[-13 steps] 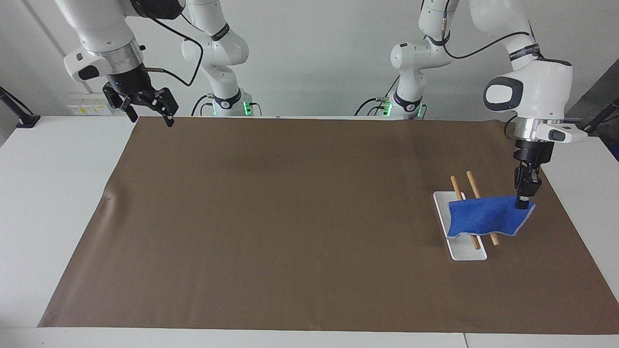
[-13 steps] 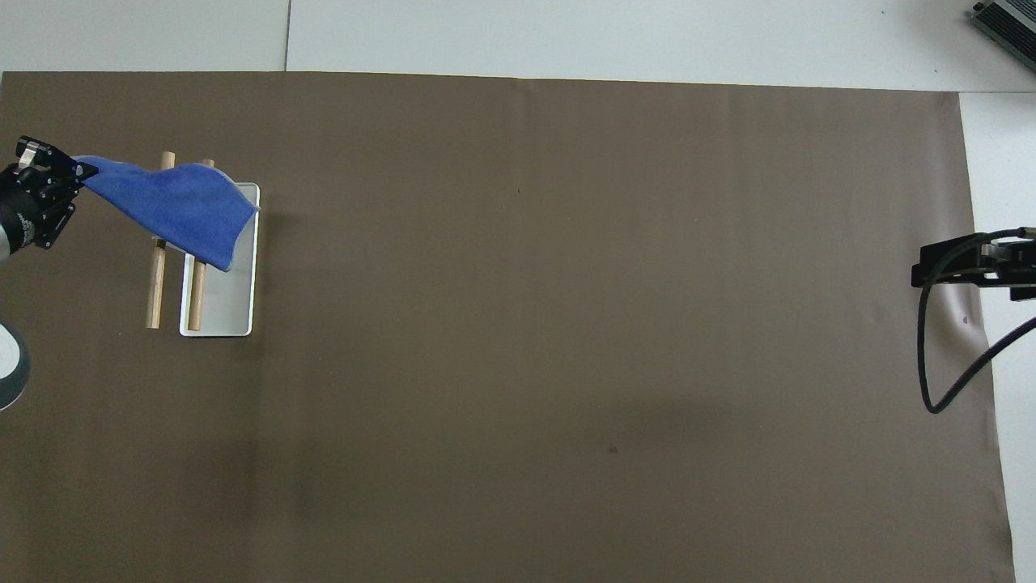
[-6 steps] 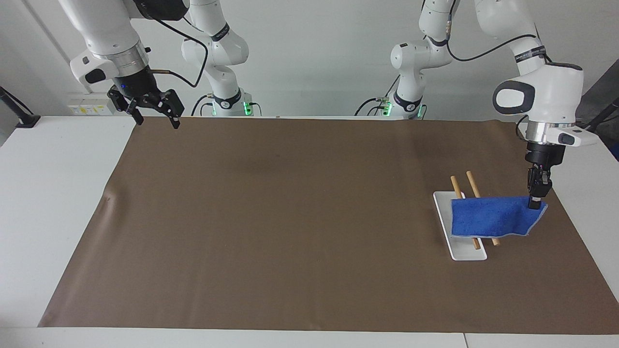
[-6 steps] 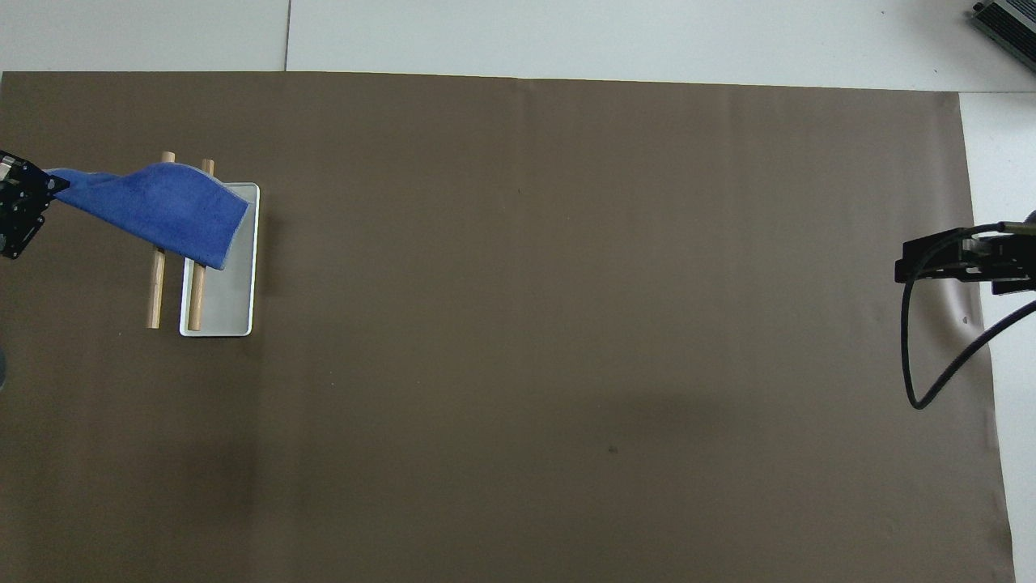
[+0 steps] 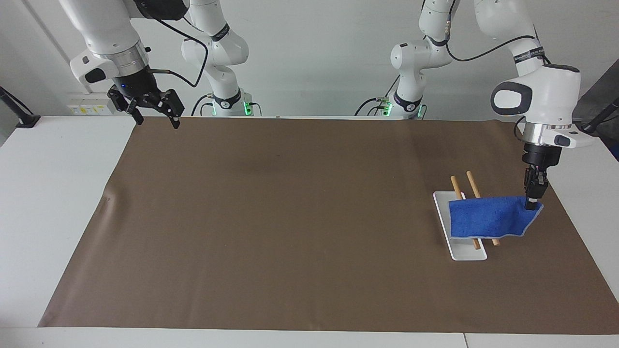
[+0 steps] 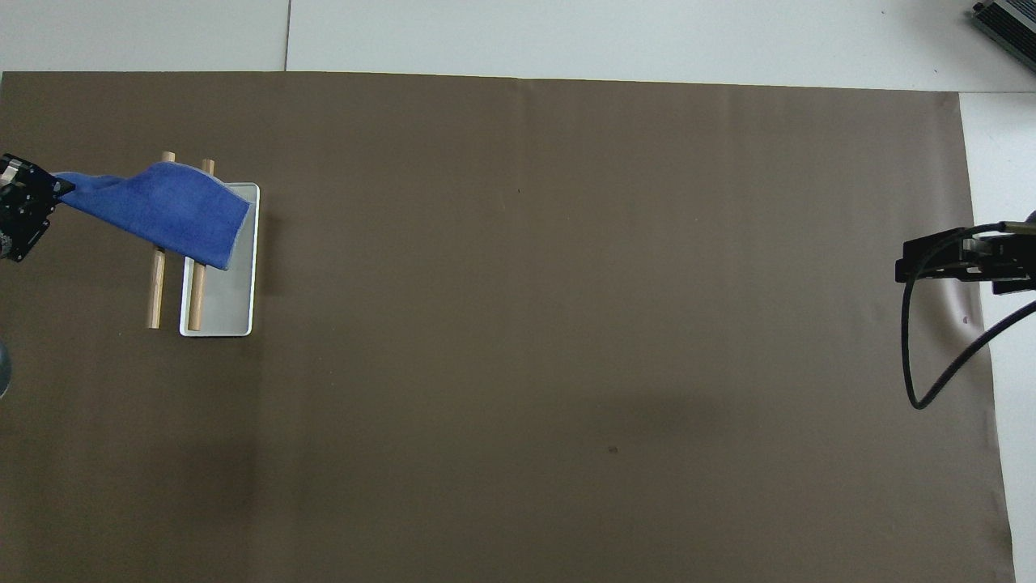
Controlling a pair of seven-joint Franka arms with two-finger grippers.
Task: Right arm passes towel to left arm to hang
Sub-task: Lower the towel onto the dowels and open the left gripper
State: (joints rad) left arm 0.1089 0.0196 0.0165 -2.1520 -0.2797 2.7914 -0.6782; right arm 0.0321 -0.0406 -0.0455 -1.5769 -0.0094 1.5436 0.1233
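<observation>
Towel (image 5: 486, 220), bright blue terry, draped over two wooden rods (image 5: 476, 191); left gripper (image 5: 531, 205) pinches one corner; right gripper (image 5: 154, 113) spread, idle.

My small bright blue terry towel (image 5: 488, 220) carries a thin pale grey hem. It drapes two plain tan wooden dowels (image 5: 471, 186) above a glossy white rectangular tray (image 5: 465, 254). Under the tray lies a plain matte brown mat (image 5: 290, 217), itself bordered by the white tabletop (image 5: 53, 193).
</observation>
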